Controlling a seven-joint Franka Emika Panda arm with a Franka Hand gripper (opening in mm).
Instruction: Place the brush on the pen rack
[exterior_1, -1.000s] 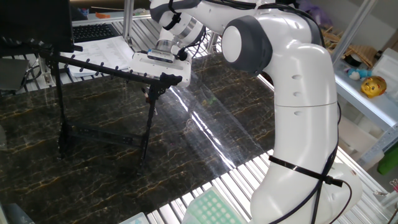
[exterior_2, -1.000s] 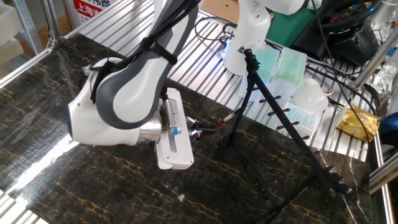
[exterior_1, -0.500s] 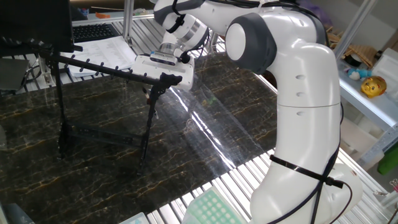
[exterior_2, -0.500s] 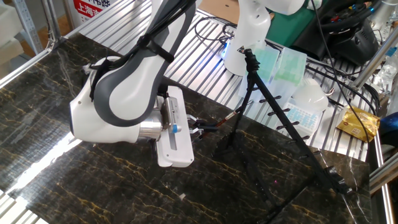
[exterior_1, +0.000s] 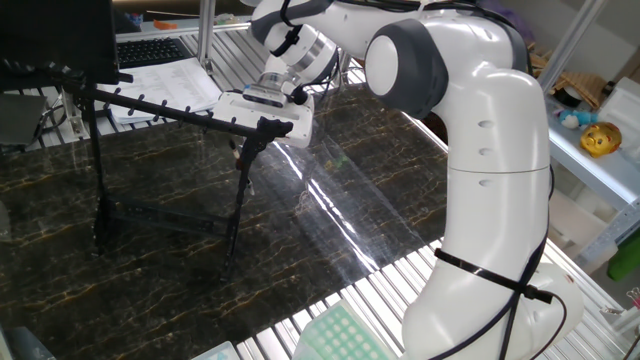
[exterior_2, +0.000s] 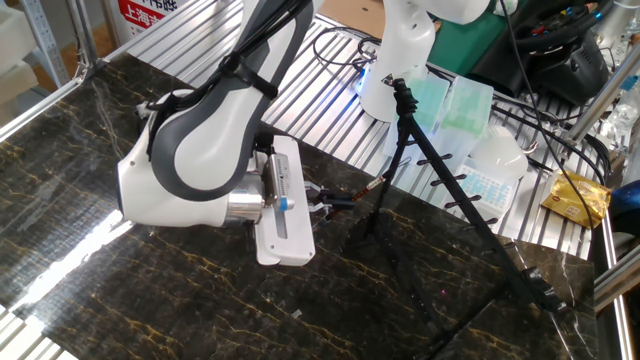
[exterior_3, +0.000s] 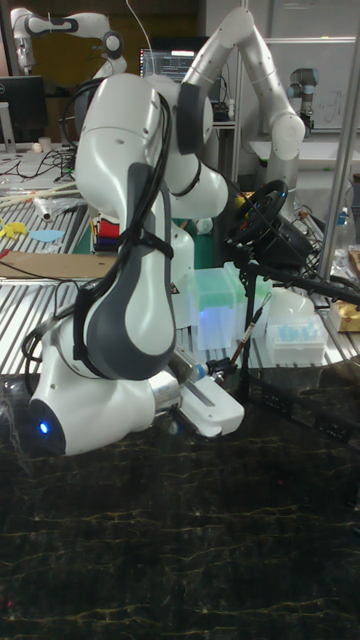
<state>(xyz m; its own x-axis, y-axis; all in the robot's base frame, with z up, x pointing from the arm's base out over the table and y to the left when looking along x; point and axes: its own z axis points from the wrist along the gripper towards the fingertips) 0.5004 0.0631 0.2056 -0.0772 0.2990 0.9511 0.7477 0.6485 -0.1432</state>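
My gripper (exterior_2: 322, 202) is shut on the brush (exterior_2: 362, 191), a thin dark stick with a red-orange section that sticks out sideways from the fingers. Its free end reaches the near leg of the pen rack (exterior_2: 455, 185), a black rod frame with a pegged top bar. In the tall fixed view the brush (exterior_3: 248, 335) slants up from the gripper (exterior_3: 222, 372). In the one fixed view the white hand (exterior_1: 265, 105) sits right at the end of the pen rack's top bar (exterior_1: 150, 106) and the brush shows below it, partly behind the rack's leg.
The robot's own white arm (exterior_2: 210, 150) fills the table's left in the other fixed view. Green and clear boxes (exterior_2: 470, 110) and cables lie behind the rack. A keyboard and papers (exterior_1: 160, 60) sit at the table's far edge.
The hand with the brush has crept a little closer to the rack's end. The grip has not changed.
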